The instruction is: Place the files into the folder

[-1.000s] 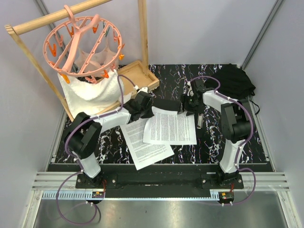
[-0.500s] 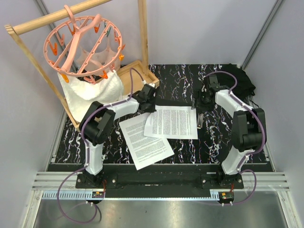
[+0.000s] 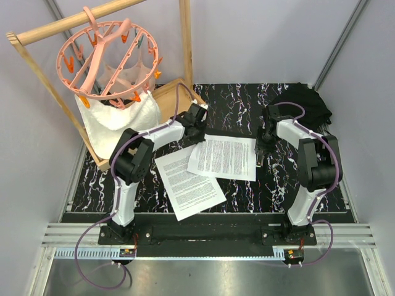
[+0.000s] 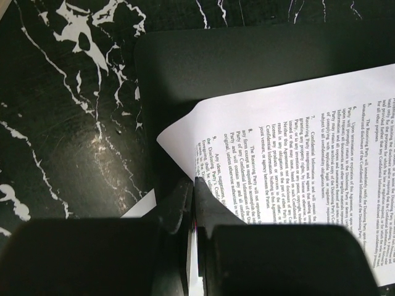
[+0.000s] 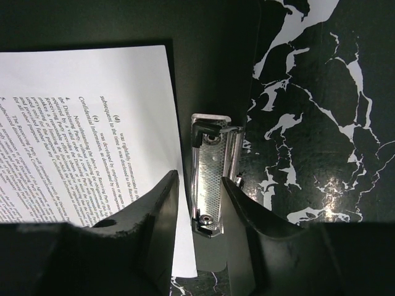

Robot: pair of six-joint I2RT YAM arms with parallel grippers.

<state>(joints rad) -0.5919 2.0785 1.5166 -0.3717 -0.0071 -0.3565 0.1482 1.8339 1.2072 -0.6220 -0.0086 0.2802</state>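
One of the files, a printed white sheet (image 3: 222, 158), lies on the matte black folder (image 4: 185, 68). My left gripper (image 4: 193, 180) is shut on that sheet's left edge by its far corner (image 3: 199, 131). A second sheet (image 3: 188, 185) lies askew on the table, partly under the first. The folder's silver clip (image 5: 213, 179) sits at its right short edge (image 3: 257, 158). My right gripper (image 5: 199, 179) is low over the clip, one finger on each side. A gap shows between the left finger and the clip, over the sheet's edge (image 5: 80, 123).
A wooden rack holds a pink peg hanger (image 3: 111, 52) at the back left, with a white cloth (image 3: 117, 120) below it. A wooden tray (image 3: 179, 95) lies behind my left gripper. A lumpy black fabric bundle (image 3: 305, 105) sits at the back right.
My left gripper has moved away and to the right, and the top sheet has slid away with it. My right gripper swung right, and is now astride the clip, its jaws narrower.
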